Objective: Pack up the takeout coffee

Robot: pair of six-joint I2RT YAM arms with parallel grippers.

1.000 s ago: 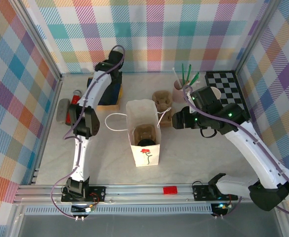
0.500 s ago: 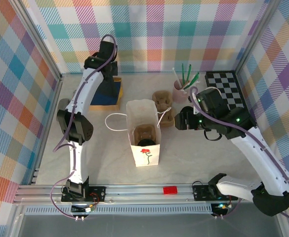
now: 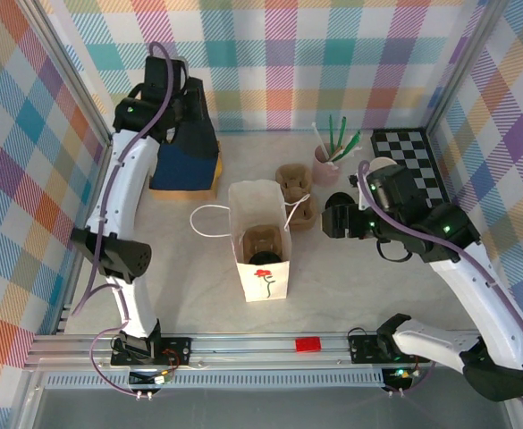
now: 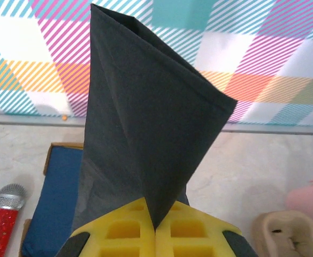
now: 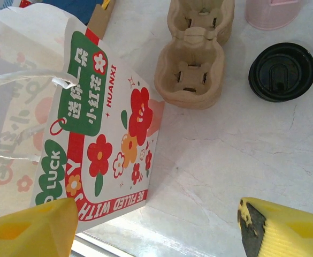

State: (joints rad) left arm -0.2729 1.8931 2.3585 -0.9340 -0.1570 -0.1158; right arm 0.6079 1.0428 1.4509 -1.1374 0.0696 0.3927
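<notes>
Top view: the left jaws, high at the back-left corner, are pinched on black fabric [image 3: 194, 134]. The right jaws stand apart over the counter [image 3: 350, 286], touching nothing. To their left stands the white paper bag [image 3: 263, 281]. Low inside it, a round black lid marks what looks like the takeout coffee [image 3: 263, 260]; its green side is hidden.

Left wrist: the left fingers [image 4: 124, 235] meet, clamping the fabric's fold.

Right wrist: the right fingers [image 5: 28, 227] are spread wide and empty. Ahead of them a black lid [image 5: 282, 72] lies on the counter beside a cardboard carrier [image 5: 191, 69].

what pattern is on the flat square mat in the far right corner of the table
A black-and-white checkerboard mat, clearest in the top external view.
</notes>
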